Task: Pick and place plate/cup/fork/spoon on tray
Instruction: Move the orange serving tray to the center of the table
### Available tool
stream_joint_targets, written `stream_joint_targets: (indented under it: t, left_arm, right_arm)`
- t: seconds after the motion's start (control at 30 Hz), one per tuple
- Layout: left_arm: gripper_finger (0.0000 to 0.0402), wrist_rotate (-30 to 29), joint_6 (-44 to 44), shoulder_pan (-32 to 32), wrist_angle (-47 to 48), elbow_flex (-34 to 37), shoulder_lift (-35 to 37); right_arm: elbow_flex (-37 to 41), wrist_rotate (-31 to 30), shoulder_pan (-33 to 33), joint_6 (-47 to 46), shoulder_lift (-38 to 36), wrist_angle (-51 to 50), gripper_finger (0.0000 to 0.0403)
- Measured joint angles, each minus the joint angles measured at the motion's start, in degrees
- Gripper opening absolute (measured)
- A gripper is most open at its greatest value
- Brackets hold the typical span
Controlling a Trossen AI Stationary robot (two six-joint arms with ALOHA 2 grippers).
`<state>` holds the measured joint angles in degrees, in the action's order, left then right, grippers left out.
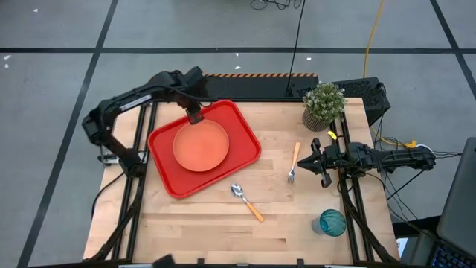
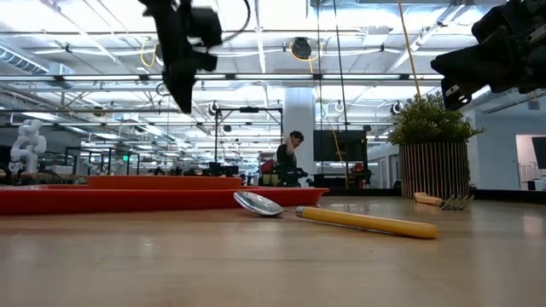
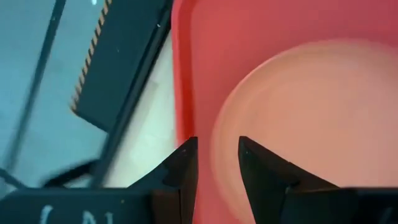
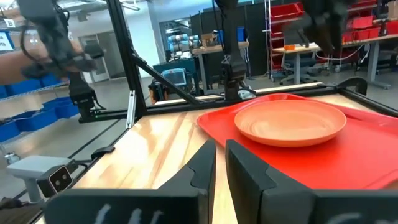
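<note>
Wooden surface (image 1: 223,223) under bright workshop lights, and the red tray (image 1: 166,179) sits angled on its left half with the orange plate (image 1: 201,144) lying flat inside it. Left gripper (image 1: 195,116) hovers over the plate's far edge, fingers (image 3: 184,168) parted with nothing between them. Spoon (image 1: 246,202) lies on the wood just beside the tray's near corner. Fork (image 1: 294,164) rests further right, near the potted plant (image 1: 323,105). Right gripper (image 1: 316,161) waits just beside the fork, fingers (image 4: 205,163) nearly together and empty. Teal cup (image 1: 332,222) stands alone at the near right corner.
</note>
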<state>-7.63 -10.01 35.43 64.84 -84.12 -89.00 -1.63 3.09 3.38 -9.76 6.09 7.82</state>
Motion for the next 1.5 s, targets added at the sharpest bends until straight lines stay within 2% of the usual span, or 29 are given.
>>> stream_joint_targets:
  t: [0.1, 0.17, 0.27, 0.33, 0.4, 0.5, 0.8, 0.87, 1.07, 1.27, 1.37, 1.5]
  left_arm:
    - [0.0118, 0.0, 14.6, -3.3, 2.4, 0.0, 3.5]
    - [0.0118, -1.0, 19.6, -6.4, 5.3, 0.1, 4.8]
    - [0.0118, -6.3, 24.3, -11.7, 12.1, 0.4, 4.9]
    - [0.0118, -10.2, 26.5, -15.0, 15.4, 0.4, 4.9]
    - [0.0118, -13.4, 27.8, -18.1, 16.3, 0.4, 5.0]
    - [0.0118, -15.0, 25.8, -22.2, 13.6, 0.4, 5.7]
    - [0.0118, -16.0, 15.1, -29.3, -11.4, 0.6, 13.5]
    - [0.0118, -16.1, 13.7, -29.8, -16.5, 2.8, 15.7]
    - [0.0118, -13.9, 12.9, -29.8, -36.5, 20.4, 23.9]
    - [0.0118, -13.7, 13.3, -29.9, -52.4, 35.2, 32.4]
    - [0.0118, -15.9, 12.6, -30.2, -55.8, 38.6, 36.2]
    - [0.0118, -21.4, 12.3, -31.3, -55.7, 42.1, 39.9]
  right_arm:
    - [0.0, 0.0, 0.0, -1.6, 0.1, -0.3, 0.0032]
    - [0.0, -0.1, 0.0, -2.5, 0.3, -1.2, 0.0032]
    - [0.0, -2.9, 0.0, -4.2, 0.4, -2.9, 0.0032]
    - [0.0, -8.3, 0.0, -5.7, 0.5, -3.9, 0.0032]
    - [-0.4, -12.2, 0.0, -5.3, 1.1, -3.4, 0.0032]
    - [-2.6, -12.2, 0.0, -3.5, 3.5, -6.2, 0.0034]
    - [-15.7, -12.3, 0.0, 3.3, 17.0, -6.9, 0.007]
    - [-19.4, -12.4, 0.0, 4.3, 20.7, -6.8, 0.0077]
    - [-31.4, -13.8, -1.1, 3.2, 33.2, -11.8, 0.0091]
    - [-47.3, -13.8, -5.6, -5.5, 47.9, -28.6, 0.0091]
    - [-54.7, -13.6, -8.0, -6.0, 55.2, -35.8, 0.0091]
    - [-62.8, -12.0, -11.3, -4.8, 63.3, -40.2, 0.0091]
